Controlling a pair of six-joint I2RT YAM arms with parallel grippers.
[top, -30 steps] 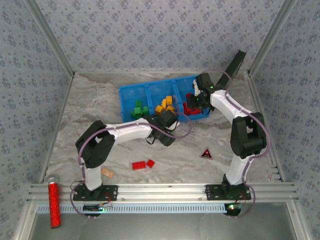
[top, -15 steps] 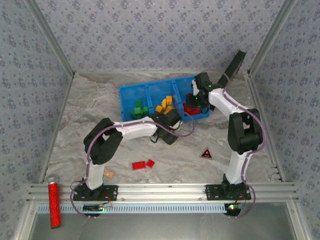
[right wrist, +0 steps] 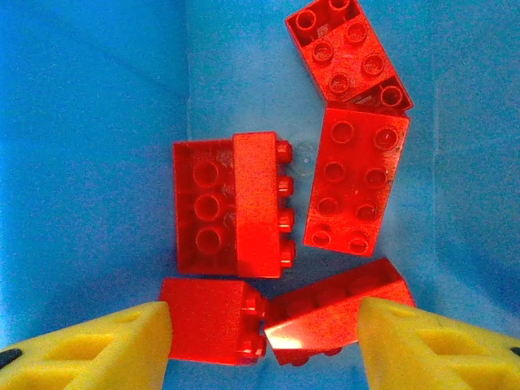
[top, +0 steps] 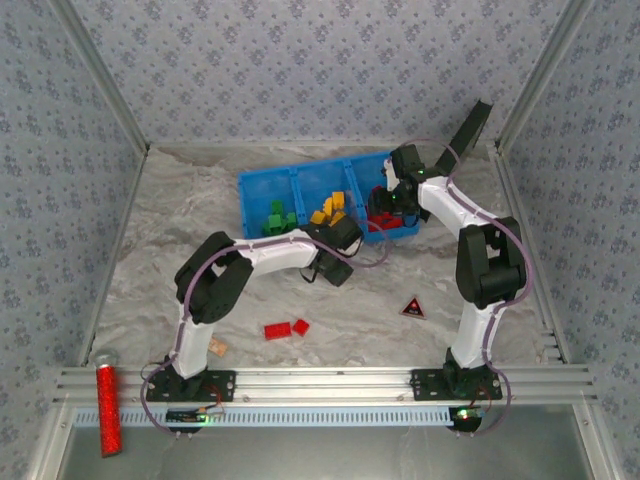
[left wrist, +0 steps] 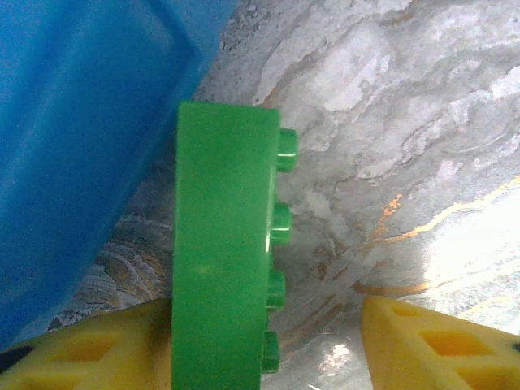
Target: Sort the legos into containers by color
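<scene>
Between the parted fingers of the left gripper [left wrist: 268,349], flat against one pad and clear of the other: a green brick [left wrist: 219,244] on its side on the marble table [top: 160,230], just outside the blue bin [top: 262,188] at its 6 o'clock, long axis on the wrist view's 12-to-6 line, studs toward 3 o'clock. Over the bin's 3 o'clock compartment, the right gripper [right wrist: 264,341] spread wide, nothing clamped, above red bricks [right wrist: 353,179] lying at mixed angles. Around the left gripper: two loose red bricks [top: 285,328] at 6 o'clock, a black triangle [top: 412,308] at 4 o'clock with a red mark too small to read, and a black panel [top: 470,128] leaning at 1 o'clock.
</scene>
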